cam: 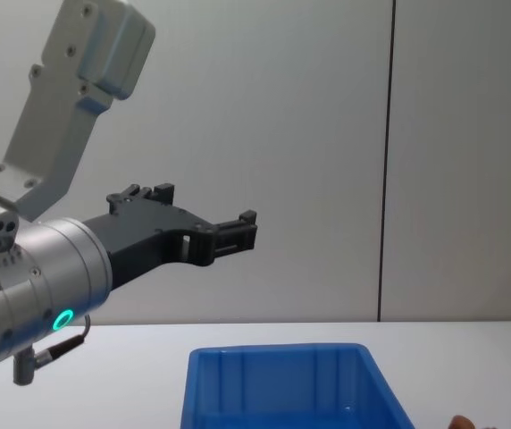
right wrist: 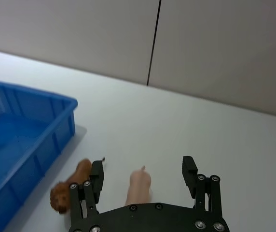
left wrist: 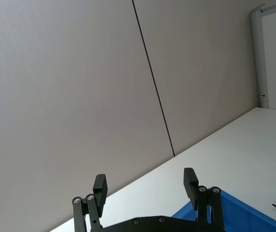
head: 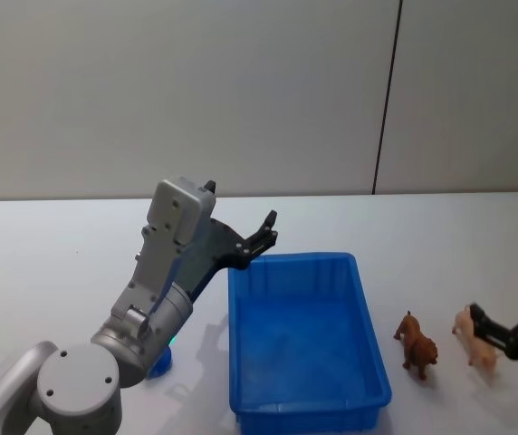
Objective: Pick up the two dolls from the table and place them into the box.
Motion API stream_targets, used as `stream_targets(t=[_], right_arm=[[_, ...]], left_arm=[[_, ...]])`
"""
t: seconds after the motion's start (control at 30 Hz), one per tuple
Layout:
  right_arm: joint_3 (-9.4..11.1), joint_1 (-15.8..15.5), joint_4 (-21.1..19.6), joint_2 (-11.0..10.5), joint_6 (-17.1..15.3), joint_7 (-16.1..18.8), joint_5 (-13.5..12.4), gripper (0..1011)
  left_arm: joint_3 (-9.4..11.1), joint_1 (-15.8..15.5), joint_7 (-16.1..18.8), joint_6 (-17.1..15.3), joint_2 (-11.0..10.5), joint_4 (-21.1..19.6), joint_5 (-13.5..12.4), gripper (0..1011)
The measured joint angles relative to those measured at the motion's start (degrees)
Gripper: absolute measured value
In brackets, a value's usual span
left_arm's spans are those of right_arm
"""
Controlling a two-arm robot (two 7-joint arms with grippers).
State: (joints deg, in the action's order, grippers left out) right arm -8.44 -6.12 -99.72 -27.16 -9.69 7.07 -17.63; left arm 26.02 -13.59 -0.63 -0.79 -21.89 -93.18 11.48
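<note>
First, from the head: the blue box (head: 306, 272) sits mid-tabletop (head: 60, 263), and both dolls stand outside it on its right, the brown doll (head: 417, 344) nearer the box and the pink doll (head: 474, 337) just beyond. The right pincer (head: 506, 303) reaches in low from the right edge, its fingers apart but not yet around the pink doll. The left pincer (head: 241, 203) hangs in the air by the box's far left corner, fingers spread. From the left wrist, the left pincer (left wrist: 145, 182) gapes wide with nothing between its fingers, a corner of the box (left wrist: 244, 215) below it. From the right wrist, the right pincer (right wrist: 143, 168) is open, the pink doll (right wrist: 139, 186) lying below its fingers without clear contact; the brown doll (right wrist: 73, 186) lies beside it, between it and the box (right wrist: 56, 99). From the chest, the left pincer (cam: 197, 207) is held high above the box (cam: 273, 350), fingers parted.
</note>
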Motion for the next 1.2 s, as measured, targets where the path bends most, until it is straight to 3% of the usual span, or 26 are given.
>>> stream_targets(t=[0.33,0.97,1.2], right_arm=[[-0.4,0.1,2.8,0.1,-3.1,1.3,1.3,1001],[-2.8,4.0,10.3,3.5,-5.3,3.0,5.0,1001],[-3.4,5.2,12.5,4.5,-5.5,3.2,6.0,856]], left_arm=[[0.0,0.0,0.0,0.0,0.0,0.0,0.0,1003],[0.0,0.0,0.0,0.0,0.0,0.0,0.0,1003],[0.0,0.0,0.0,0.0,0.0,0.0,0.0,1003]])
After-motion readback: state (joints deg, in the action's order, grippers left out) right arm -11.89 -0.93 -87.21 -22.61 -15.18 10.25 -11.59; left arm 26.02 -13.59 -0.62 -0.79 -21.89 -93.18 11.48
